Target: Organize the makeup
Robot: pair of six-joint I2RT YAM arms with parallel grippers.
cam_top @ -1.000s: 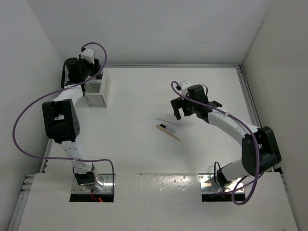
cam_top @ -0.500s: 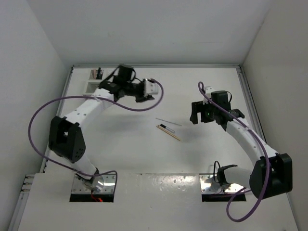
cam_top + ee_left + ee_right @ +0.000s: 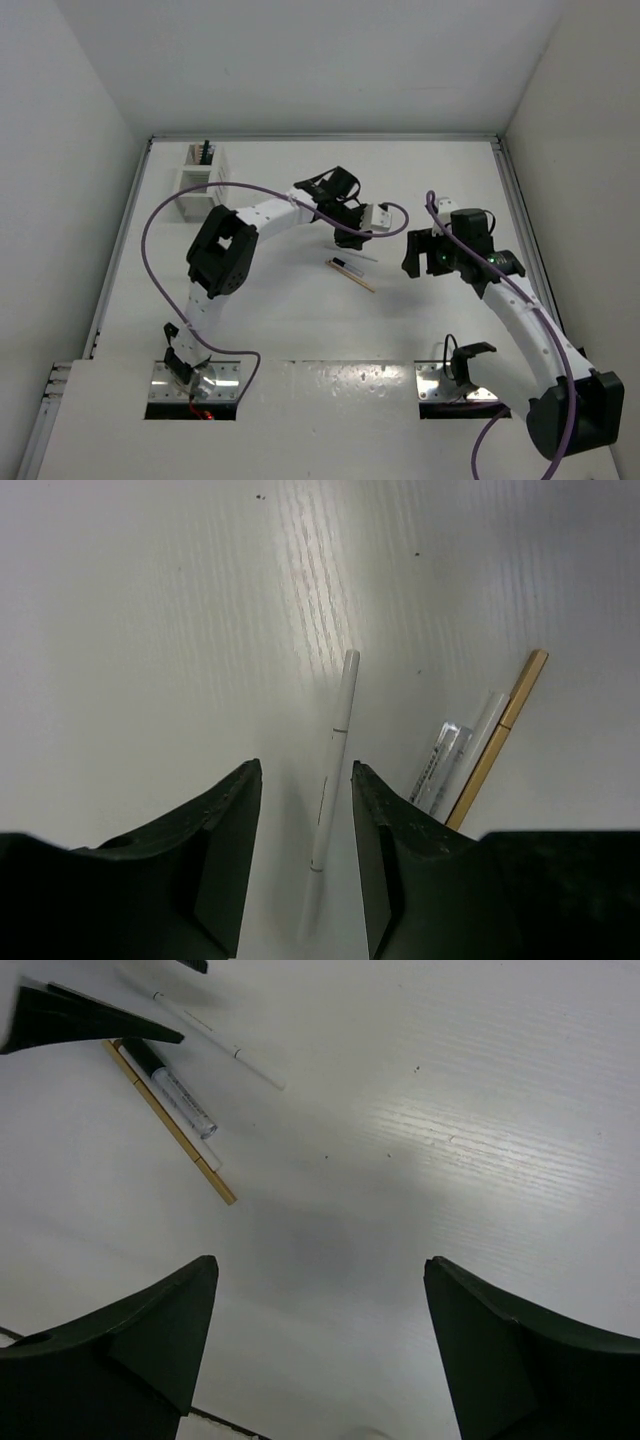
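Fingers parted, the left gripper (image 3: 305, 770) is straddling a thin white pencil-like stick (image 3: 338, 720). A tan-gold stick (image 3: 497, 738) and a clear black-capped tube (image 3: 175, 1090) are lying just beside that stick. The right gripper (image 3: 320, 1265) is hovering near, wide open and empty. A white slotted rack (image 3: 200, 172) is standing well apart.

White table (image 3: 270, 330), somewhat glossy. I see faint grain under the glare in both wrist views, and a few dark specks (image 3: 260, 496) on the surface. A white slotted rack (image 3: 195, 188) stands near the table's far left corner, close to the left rail (image 3: 113, 275). Matching metal strips: far rail (image 3: 320, 137) and right rail (image 3: 520, 225). Plain white walls close the cell: left wall (image 3: 60, 150), back wall (image 3: 320, 70), right wall (image 3: 585, 110). At the near edge, a glossy white panel (image 3: 330, 420) has two cut-outs, each showing metal: left plate (image 3: 225, 375), right plate (image 3: 430, 378).
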